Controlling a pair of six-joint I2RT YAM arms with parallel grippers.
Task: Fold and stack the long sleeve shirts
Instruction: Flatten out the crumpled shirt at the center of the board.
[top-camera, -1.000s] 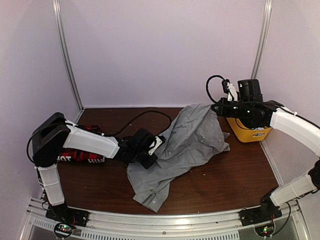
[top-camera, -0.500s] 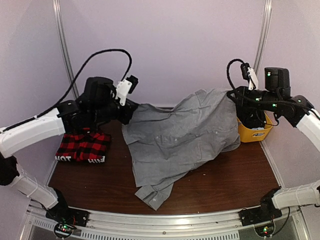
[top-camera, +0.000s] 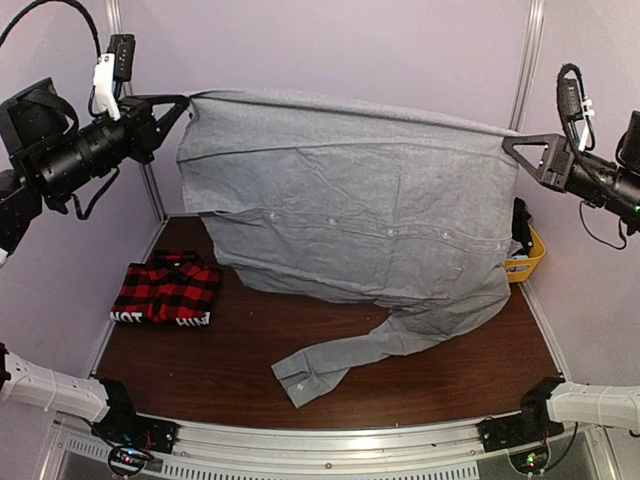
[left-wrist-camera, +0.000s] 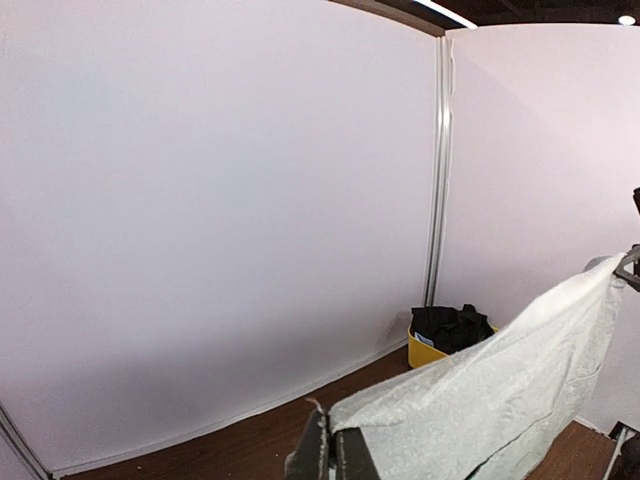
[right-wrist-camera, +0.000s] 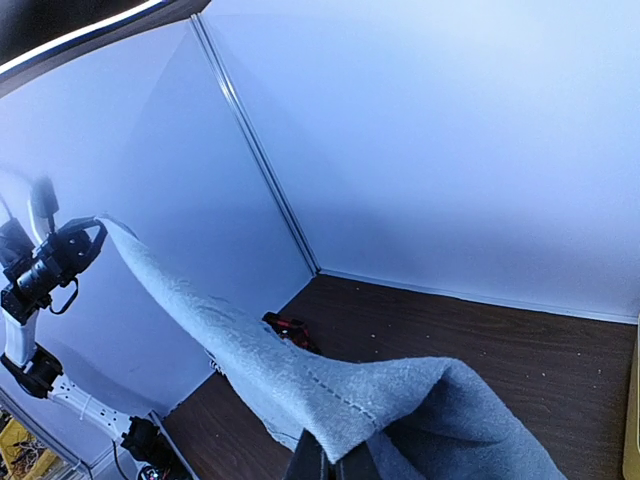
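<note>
The left claw (top-camera: 183, 101) is clamped shut on one top corner of the grey shirt (top-camera: 350, 200), and the right claw (top-camera: 508, 143) is clamped shut on the other. Both claws are high above the worktop (top-camera: 440, 375) and well apart. The shirt hangs stretched between them like a sheet, its top edge running almost straight from claw to claw. Below the right claw the cloth reaches the worktop. One sleeve (top-camera: 330, 365) lies flat there, trailing toward the near edge. The plaid shirt (top-camera: 168, 290) lies folded on the worktop below the left claw, beside the hanging cloth; whether they touch cannot be told. A yellow bin (top-camera: 530, 262) holding something dark stands below the right claw, partly hidden by the shirt.
</note>
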